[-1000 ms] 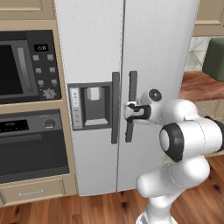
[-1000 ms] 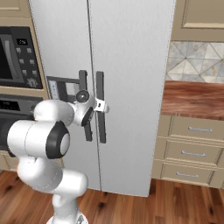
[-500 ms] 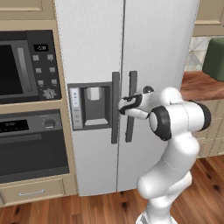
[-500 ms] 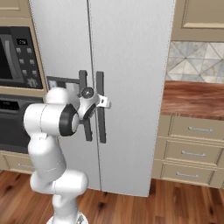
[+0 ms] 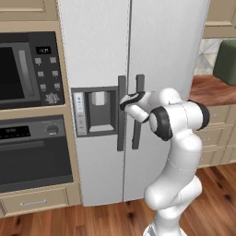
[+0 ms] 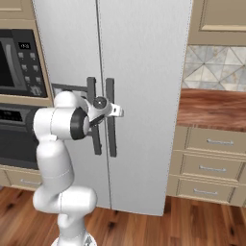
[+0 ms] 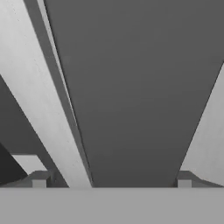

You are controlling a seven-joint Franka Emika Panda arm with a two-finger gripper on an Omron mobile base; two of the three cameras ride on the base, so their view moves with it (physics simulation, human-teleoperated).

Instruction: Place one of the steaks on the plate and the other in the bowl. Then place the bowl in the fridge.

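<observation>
The light-grey fridge (image 5: 161,50) (image 6: 144,57) stands shut in front of me, its two dark vertical handles (image 5: 120,115) (image 6: 111,120) side by side at the seam between the doors. My gripper (image 5: 125,102) (image 6: 115,111) is right at these handles at mid-height, open. In the hand view a broad dark handle (image 7: 140,87) runs up from between the spread fingertips (image 7: 39,180) of the gripper (image 7: 111,180). Nothing is held. The steaks, the plate and the bowl are out of view.
A built-in black microwave (image 5: 23,73) and oven (image 5: 32,156) are to the fridge's left. To its right is a wooden counter (image 6: 211,108) over beige drawers (image 6: 211,168), with a dark green object (image 5: 227,62) on it. Wood floor lies below.
The arm's elbow has swung across and upward, and the hand has shifted slightly up and left along the handles. The jaws have stayed open.
</observation>
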